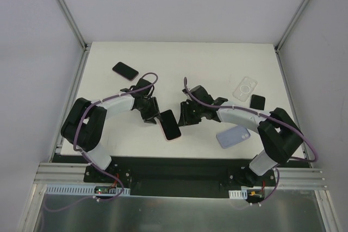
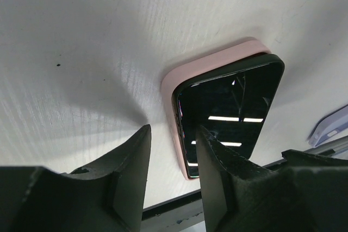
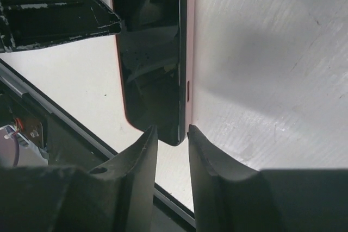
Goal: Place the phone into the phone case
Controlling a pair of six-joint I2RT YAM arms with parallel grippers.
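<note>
One black phone lies screen-up in the pink phone case at the centre of the top view. The left gripper is released, jaws apart astride the edge of the case. The right gripper has the phone's corner at its narrow gap, but I cannot tell whether it pinches.

Phone screen showing glossy black glass, mirroring light strips. Pink case looking matt, smooth, soft plastic. Desk showing white matt surface, fine streaky grain, carrying few dark specks and scuffs. Left end effector and right end effector looking black matt plastic, faintly grainy. Clear case at 2 o'clock on desk gleaming as transparent hard plastic. Lavender case at 4 o'clock looking matt, smooth. Second phone at 11 o'clock showing glossy dark face. Rail along 6 o'clock edge shining as bare ribbed metal.
</note>
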